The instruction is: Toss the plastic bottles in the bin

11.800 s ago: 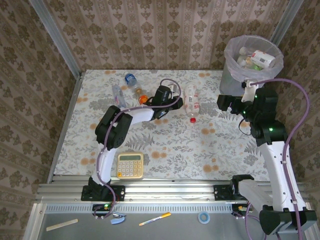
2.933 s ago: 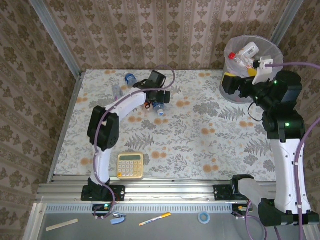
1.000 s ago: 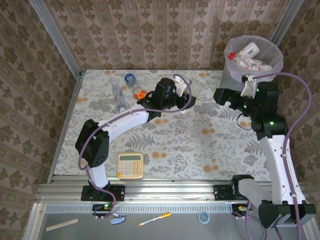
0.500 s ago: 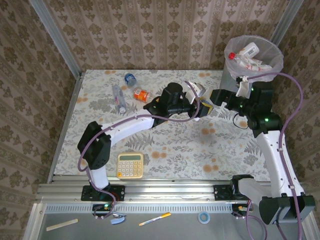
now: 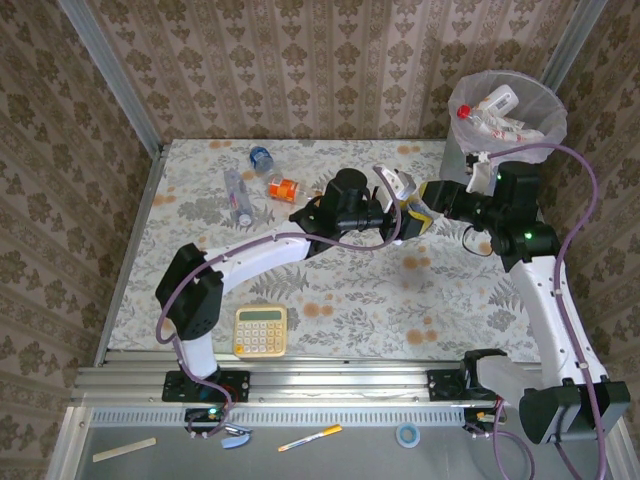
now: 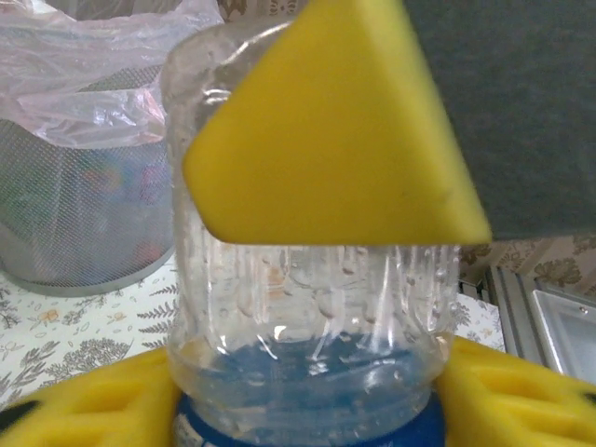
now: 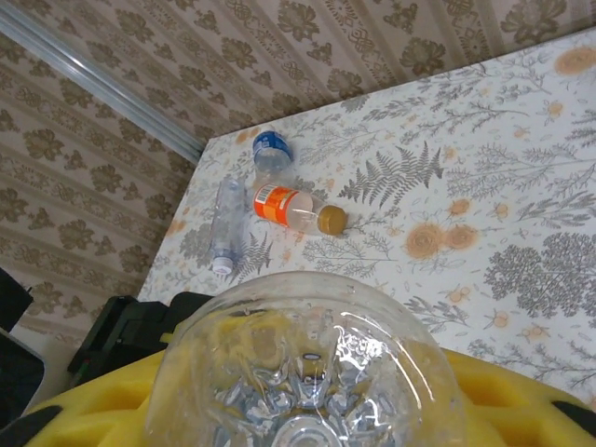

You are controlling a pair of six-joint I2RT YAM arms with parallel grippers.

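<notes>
Right end effector (image 7: 307, 419) has closed onto bottle (image 6: 307, 307) in left end effector (image 6: 307, 410).

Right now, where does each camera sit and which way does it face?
Top external: above, behind the robot, facing down at the table; left arm, right arm show.
Left wrist: faces the bin past the clear bottle; own yellow fingers below.
Right wrist: faces the table's far left corner over that bottle; own yellow fingers below.
Shared: both wrist views see that bottle.

The bottle (image 6: 307, 307) is glossy clear plastic, the fingers (image 6: 335, 130) matt foam (bin liner (image 6: 84, 102): crinkly film).
</notes>
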